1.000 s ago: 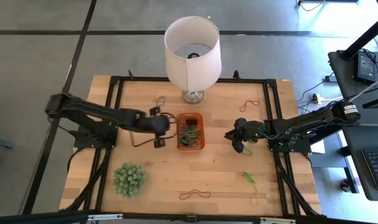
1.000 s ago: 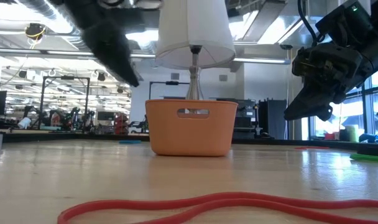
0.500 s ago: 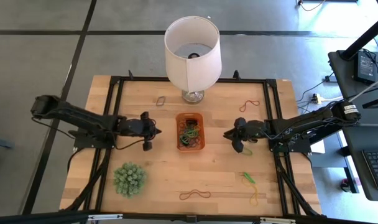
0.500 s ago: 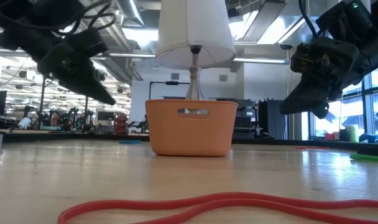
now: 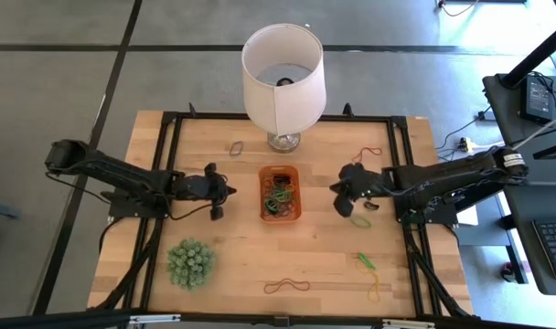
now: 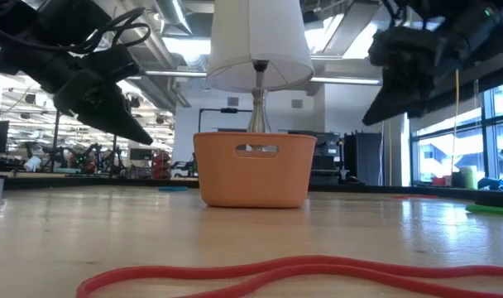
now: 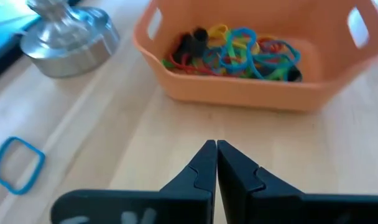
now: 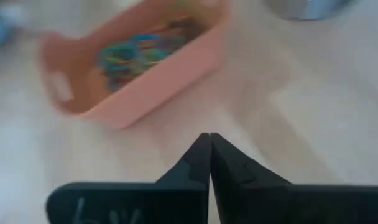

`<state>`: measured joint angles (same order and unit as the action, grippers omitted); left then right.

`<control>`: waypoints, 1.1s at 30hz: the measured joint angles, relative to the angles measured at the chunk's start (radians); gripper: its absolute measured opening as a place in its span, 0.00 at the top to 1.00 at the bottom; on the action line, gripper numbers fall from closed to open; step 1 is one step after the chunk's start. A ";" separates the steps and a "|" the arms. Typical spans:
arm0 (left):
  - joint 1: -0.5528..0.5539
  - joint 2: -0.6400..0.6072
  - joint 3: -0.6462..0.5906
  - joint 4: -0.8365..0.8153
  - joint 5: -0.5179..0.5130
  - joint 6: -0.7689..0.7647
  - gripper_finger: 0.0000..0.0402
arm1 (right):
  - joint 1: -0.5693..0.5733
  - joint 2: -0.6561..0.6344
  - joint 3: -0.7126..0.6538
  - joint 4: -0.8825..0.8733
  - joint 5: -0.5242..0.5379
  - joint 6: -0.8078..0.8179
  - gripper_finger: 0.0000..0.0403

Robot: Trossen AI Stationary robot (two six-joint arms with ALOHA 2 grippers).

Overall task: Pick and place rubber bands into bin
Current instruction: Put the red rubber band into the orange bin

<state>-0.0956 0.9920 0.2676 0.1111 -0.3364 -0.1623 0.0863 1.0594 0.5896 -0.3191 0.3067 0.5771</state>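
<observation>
the orange bin (image 5: pixel 279 193) is seen at the centre of the high view, on the wooden table (image 5: pixel 305 256), just below the lamp's metal base (image 5: pixel 283 141) and its white lampshade (image 5: pixel 282 66). a tangled heap of rubber bands (image 7: pixel 234 51) in green, yellow, red, blue and black is held inside it.

more loops are scattered on the table in the high view: a grey band (image 5: pixel 236 146) at upper left of the bin, a red-brown band (image 5: pixel 367 153) at upper right, a green band (image 5: pixel 361 220) right of centre, a green band (image 5: pixel 366 261) and a yellow band (image 5: pixel 374 292) at lower right, and a red-brown band (image 5: pixel 286 285) at lower centre, which is spread across the foreground of the low view.

the left gripper (image 5: pixel 225 191) is placed left of the bin, apart from it, raised off the table in the low view; its fingers are pressed together with nothing between them in the left wrist view. the right gripper (image 5: pixel 337 192) is found right of the bin, also off the table, pointed toward the bin; its fingers are closed, and no band can be made out between them, though the right wrist view is blurred.

a spiky green ball plant (image 5: pixel 189 263) is seen at lower left of the high view.
</observation>
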 joint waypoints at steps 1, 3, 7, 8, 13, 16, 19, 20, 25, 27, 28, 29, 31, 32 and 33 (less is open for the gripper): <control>0.000 0.000 0.000 0.011 -0.013 0.000 0.98 | -0.011 0.011 0.037 -0.060 0.030 0.023 0.97; 0.000 0.000 0.000 0.047 -0.048 0.000 0.98 | -0.042 0.036 0.104 -0.190 0.067 0.070 0.98; 0.009 -0.002 0.013 0.101 -0.130 0.000 0.98 | -0.150 0.090 0.202 -0.375 0.070 0.133 0.99; 0.014 -0.009 0.023 0.103 -0.142 0.000 0.98 | -0.184 0.102 0.219 -0.408 0.070 0.153 0.98; 0.035 -0.044 0.038 0.103 -0.053 0.028 0.98 | -0.375 0.159 0.256 -0.499 0.069 0.177 0.92; 0.035 -0.058 0.038 0.101 0.069 0.064 0.98 | -0.500 0.186 0.257 -0.502 0.055 0.173 0.87; 0.035 -0.069 0.038 0.103 0.103 0.096 0.98 | -0.622 0.220 0.257 -0.497 0.028 0.151 0.81; 0.035 -0.070 0.038 0.102 0.104 0.103 0.98 | -0.658 0.234 0.257 -0.490 0.026 0.151 0.79; 0.035 -0.071 0.038 0.102 0.090 0.117 0.97 | -0.796 0.330 0.256 -0.445 0.024 0.167 0.69; 0.035 -0.071 0.038 0.102 0.063 0.116 0.97 | -0.828 0.381 0.256 -0.441 0.013 0.183 0.66; 0.035 -0.071 0.038 0.102 0.049 0.116 0.97 | -0.841 0.407 0.256 -0.437 0.000 0.184 0.65; 0.035 -0.071 0.038 0.101 0.040 0.116 0.97 | -0.851 0.437 0.256 -0.432 -0.014 0.184 0.64; 0.035 -0.071 0.038 0.098 0.039 0.116 0.97 | -0.864 0.498 0.256 -0.429 -0.039 0.182 0.63; 0.035 -0.071 0.038 0.098 0.039 0.116 0.97 | -0.867 0.530 0.256 -0.426 -0.043 0.182 0.63; 0.035 -0.071 0.038 0.098 0.039 0.116 0.97 | -0.869 0.558 0.256 -0.423 -0.043 0.183 0.63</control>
<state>-0.0608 0.9207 0.3054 0.2096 -0.2974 -0.0460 -0.7826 1.6169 0.8459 -0.7420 0.2642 0.7597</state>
